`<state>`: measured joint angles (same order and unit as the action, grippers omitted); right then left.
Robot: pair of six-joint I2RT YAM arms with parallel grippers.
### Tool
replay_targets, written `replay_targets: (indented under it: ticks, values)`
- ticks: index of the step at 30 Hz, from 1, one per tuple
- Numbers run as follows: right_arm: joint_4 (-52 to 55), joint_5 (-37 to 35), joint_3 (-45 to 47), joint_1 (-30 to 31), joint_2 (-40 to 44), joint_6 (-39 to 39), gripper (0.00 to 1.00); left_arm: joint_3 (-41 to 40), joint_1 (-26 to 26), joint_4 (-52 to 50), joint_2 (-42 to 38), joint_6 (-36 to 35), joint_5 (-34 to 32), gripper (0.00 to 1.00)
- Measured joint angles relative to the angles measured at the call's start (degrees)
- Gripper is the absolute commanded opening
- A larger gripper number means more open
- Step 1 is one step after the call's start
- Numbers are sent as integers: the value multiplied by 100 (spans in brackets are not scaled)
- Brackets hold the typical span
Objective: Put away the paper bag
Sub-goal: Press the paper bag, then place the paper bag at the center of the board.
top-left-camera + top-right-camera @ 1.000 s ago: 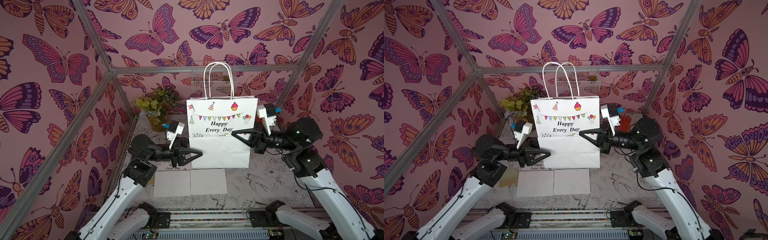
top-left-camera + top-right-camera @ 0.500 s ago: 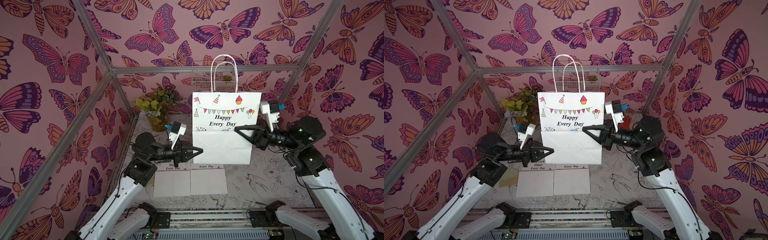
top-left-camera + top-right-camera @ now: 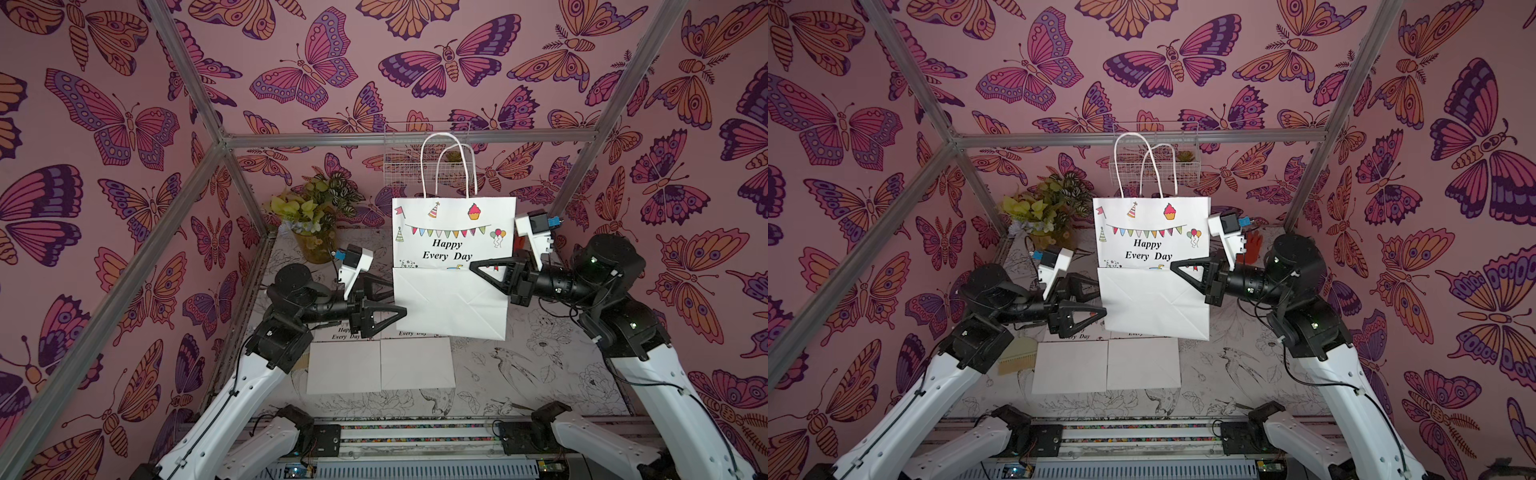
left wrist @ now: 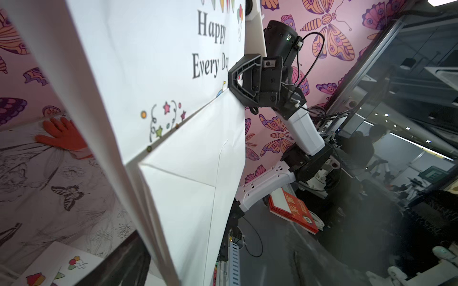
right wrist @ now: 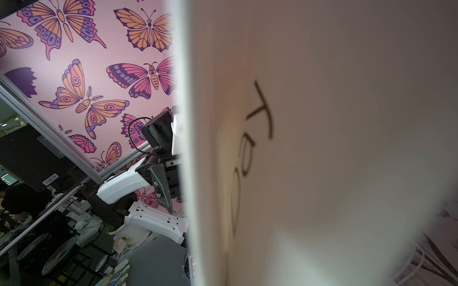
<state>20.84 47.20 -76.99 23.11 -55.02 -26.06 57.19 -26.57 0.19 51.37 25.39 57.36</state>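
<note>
Above the middle of the table (image 3: 552,374), we are listing:

1. Bag (image 3: 453,232): white, printed "Happy Every Day". It is hanging upright clear of the table, handles up, with its bottom flap lying folded against the front. It is showing in both top views.
2. Right gripper (image 3: 476,267): its jaws are clamping the bag's right edge at the fold line.
3. Left gripper (image 3: 398,300): its jaws are standing wide apart at the bag's lower left edge, one finger nearer us than the paper and one farther. We cannot tell whether they are touching it.
4. Flat bags (image 3: 343,365): two are lying side by side on the near table, below the hanging one.
5. Plant (image 3: 311,208): it is standing at the far left corner.
6. Basket (image 3: 399,166): wire, it is hanging on the far wall behind the handles.
7. Glove (image 3: 1252,249): orange, it is lying far right.
8. Comb (image 3: 1017,357): it is lying left of the flat bags.
</note>
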Motion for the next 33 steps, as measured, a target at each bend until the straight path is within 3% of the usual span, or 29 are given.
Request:
replay_targets:
  ticks: [5, 11, 18, 28, 33]
  values:
    - [1213, -529, -52, 0, 164, 323, 0, 9, 81, -463, -509, -404, -914, 90]
    - [2704, -1434, -98, 0, 28, 612, 0, -79, 114, -925, -841, -1102, -2634, 96]
    - [3705, -2378, -98, 0, -186, 730, 0, -1266, 116, -717, -728, -1821, -4435, 100]
    - [4266, -3285, -98, -63, -791, 839, 0, -1993, 133, 358, -400, -1910, -5324, 100]
    - [4374, -3296, -72, -555, -1025, 953, 0, -2500, 197, 1054, -323, -1864, -5510, 100]
